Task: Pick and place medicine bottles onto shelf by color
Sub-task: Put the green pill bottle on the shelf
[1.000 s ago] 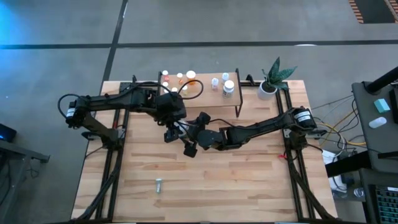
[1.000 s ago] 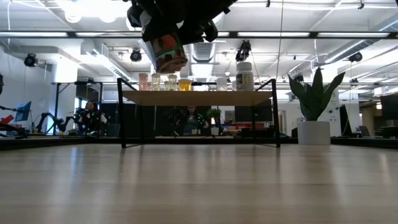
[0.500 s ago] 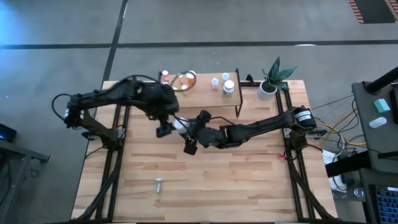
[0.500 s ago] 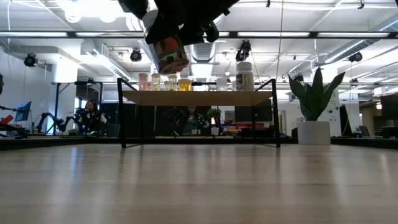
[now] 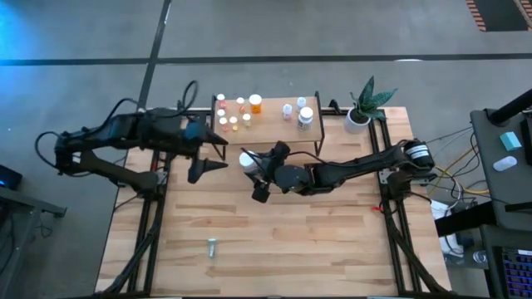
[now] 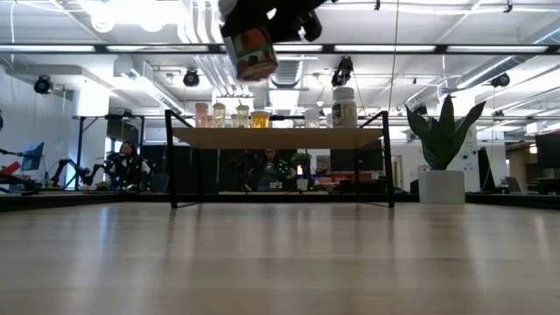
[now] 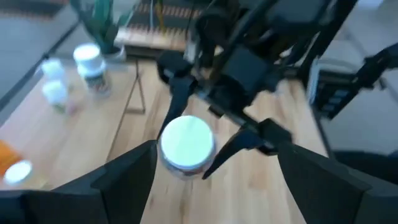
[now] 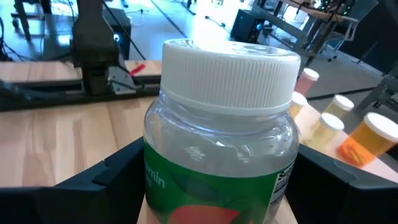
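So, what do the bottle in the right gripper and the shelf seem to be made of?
The bottle looks like clear glossy plastic: the room shows through its wall, under a ribbed white cap, probably plastic too. The right gripper holds it. The shelf seems to be a pale matte wooden board on thin black legs, likely metal.
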### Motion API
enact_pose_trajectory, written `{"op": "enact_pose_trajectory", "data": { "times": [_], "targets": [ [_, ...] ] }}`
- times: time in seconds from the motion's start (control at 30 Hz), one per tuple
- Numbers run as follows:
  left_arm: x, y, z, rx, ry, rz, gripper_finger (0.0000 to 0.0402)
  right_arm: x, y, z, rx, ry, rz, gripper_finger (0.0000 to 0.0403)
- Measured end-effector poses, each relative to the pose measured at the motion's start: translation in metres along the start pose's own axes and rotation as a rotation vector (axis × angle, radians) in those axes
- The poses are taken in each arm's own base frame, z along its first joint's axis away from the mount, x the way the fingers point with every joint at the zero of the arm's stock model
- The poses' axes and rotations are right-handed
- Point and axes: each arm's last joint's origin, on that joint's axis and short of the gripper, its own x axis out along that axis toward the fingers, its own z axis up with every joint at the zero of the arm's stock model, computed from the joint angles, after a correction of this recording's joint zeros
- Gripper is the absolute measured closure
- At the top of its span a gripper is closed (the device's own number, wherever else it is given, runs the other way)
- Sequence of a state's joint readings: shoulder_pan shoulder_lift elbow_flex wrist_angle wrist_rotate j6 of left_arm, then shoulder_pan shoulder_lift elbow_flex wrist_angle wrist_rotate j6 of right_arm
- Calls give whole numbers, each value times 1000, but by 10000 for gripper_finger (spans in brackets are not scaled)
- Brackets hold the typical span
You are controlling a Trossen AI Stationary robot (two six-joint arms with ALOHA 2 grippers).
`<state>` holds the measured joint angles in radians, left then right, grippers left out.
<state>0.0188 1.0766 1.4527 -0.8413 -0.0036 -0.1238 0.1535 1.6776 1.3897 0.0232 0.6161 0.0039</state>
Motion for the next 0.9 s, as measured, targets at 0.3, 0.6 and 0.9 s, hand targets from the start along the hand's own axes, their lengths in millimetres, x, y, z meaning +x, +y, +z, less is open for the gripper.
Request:
{"op": "enact_pose_trajectory", "data": {
  "times": [0.3, 0.6, 0.9],
  "targets": [
    [7, 3, -53, 5, -224, -47, 85, -38, -27, -21, 89, -160, -17, 109],
    [23, 6, -87, -22, -458, -91, 85, -75, -57, -36, 104, -409, -93, 107],
    [34, 7, -101, -58, -529, -109, 85, -70, -86, -33, 33, -396, -294, 106]
  ]
}}
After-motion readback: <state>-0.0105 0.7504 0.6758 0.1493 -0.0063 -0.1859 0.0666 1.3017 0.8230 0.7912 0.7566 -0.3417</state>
